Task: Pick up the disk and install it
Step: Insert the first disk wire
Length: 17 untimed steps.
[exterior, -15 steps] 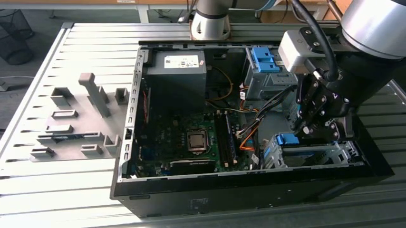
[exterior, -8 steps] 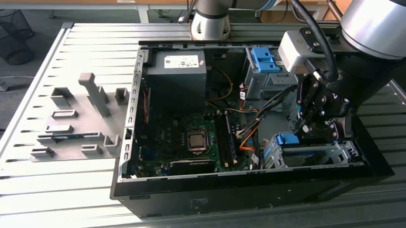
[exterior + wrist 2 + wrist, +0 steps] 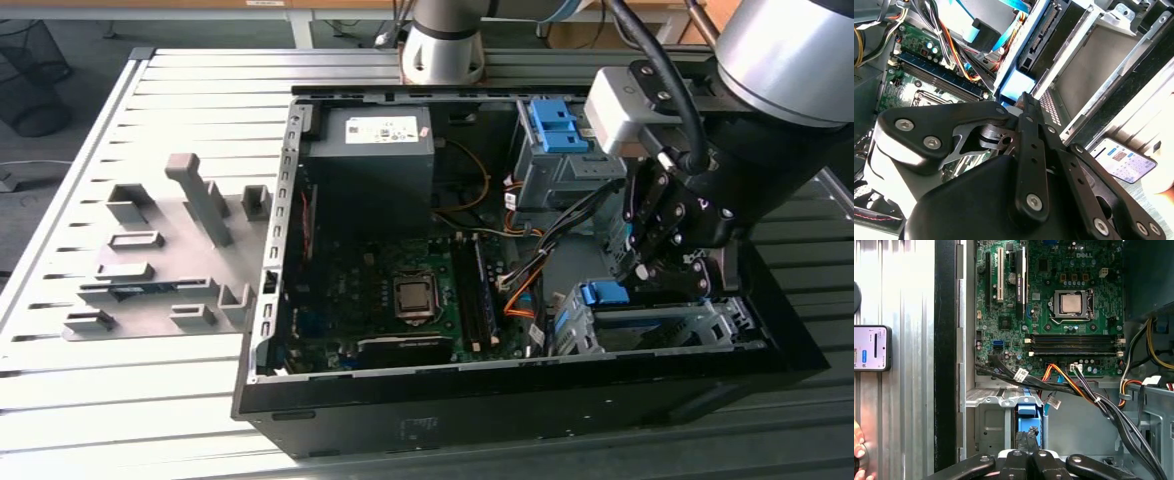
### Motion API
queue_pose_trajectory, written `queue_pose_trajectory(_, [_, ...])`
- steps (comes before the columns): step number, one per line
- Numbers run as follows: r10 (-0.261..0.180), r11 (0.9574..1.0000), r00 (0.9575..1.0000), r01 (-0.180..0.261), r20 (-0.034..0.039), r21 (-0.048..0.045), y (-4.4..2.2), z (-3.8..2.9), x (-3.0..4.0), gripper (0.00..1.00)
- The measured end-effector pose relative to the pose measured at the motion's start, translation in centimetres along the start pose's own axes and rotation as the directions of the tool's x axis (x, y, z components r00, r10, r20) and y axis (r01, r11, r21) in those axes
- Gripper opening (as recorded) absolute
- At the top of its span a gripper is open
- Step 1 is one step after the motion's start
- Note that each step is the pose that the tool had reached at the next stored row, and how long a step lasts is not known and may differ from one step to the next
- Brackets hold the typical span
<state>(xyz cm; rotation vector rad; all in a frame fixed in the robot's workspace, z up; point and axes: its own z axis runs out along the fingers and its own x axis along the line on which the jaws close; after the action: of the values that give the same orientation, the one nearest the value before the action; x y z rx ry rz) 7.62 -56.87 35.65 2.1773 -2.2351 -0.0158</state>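
Green motherboard [image 3: 1054, 315], black computer case [image 3: 534, 400], blue-railed disk [image 3: 607, 295].

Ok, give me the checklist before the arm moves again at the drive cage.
1. Disk sits inside the drive cage, blue end up: ok.
2. Gripper is right at the disk's blue end: ok.
3. Gripper's hold on the disk: cannot tell.
4. Cables run along the cage's edge; whether they are clear of the disk: cannot tell.
5. Phone and a person's hand lie outside the computer case: ok.
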Motion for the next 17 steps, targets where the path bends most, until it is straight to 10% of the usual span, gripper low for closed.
queue_pose_trajectory(17, [0.0,1.0,1.0,0.0,0.0,-0.0004,-1.93,0.01,-0.05,0.11])
